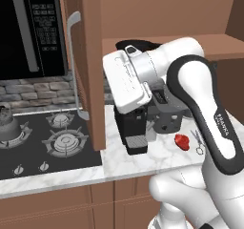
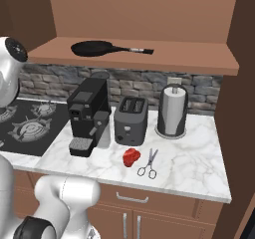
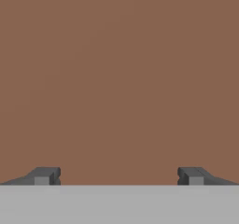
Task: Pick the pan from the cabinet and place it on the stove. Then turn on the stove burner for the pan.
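The black pan [image 2: 92, 48] lies on the wooden shelf of the open cabinet [image 2: 164, 58], its long handle pointing right. In the left base view a dark sliver of the pan [image 1: 139, 46] shows behind my white hand. My gripper [image 3: 119, 176] is open, its two dark fingertips [image 3: 46, 175] wide apart with nothing between them, facing a flat brown wooden surface close ahead. The black stove [image 1: 90, 156] sits on the counter to the left, below the cabinet, with its large grey burner [image 1: 64, 142] near the front right and small silver knobs along the front edge.
The open cabinet door [image 1: 90, 56] with a silver bar handle [image 1: 74, 66] juts out left of my hand. A kettle [image 1: 7, 123] stands on the stove under a black microwave [image 1: 28, 27]. A coffee machine [image 2: 87, 116], toaster [image 2: 130, 119], paper towel roll [image 2: 173, 111], a red object [image 2: 131, 156] and scissors [image 2: 148, 164] crowd the marble counter.
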